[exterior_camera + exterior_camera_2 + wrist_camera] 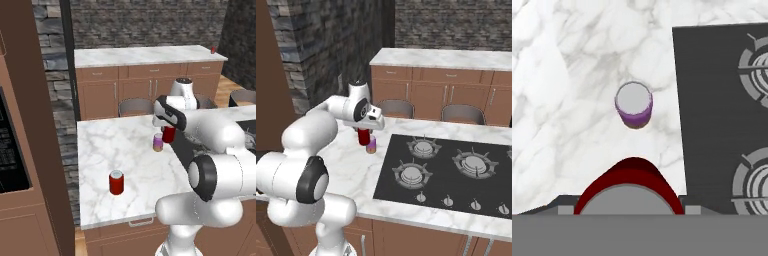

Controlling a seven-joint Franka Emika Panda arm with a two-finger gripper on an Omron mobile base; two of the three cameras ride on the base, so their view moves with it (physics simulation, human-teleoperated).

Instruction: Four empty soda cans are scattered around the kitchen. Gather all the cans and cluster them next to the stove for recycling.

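My gripper [363, 131] is shut on a red soda can [363, 139], holding it upright over the marble counter just left of the stove [456, 170]. A purple-pink can [372, 145] stands on the counter right beside the held one, close to the stove's left edge. In the hand view the held red can [629, 187] sits between my fingers at the bottom, with the purple-pink can [633, 105] beyond it and the black cooktop [722, 90] to the right. Another red can [116, 182] stands alone near the counter's front. A small red can [213, 50] sits on the far back counter.
The marble island counter [110, 145] ends at its left and front edges. Three stools [396, 107] stand behind it. A tall wooden cabinet [30, 125] with a built-in oven rises on the left. The back counter [150, 55] runs along the stone wall.
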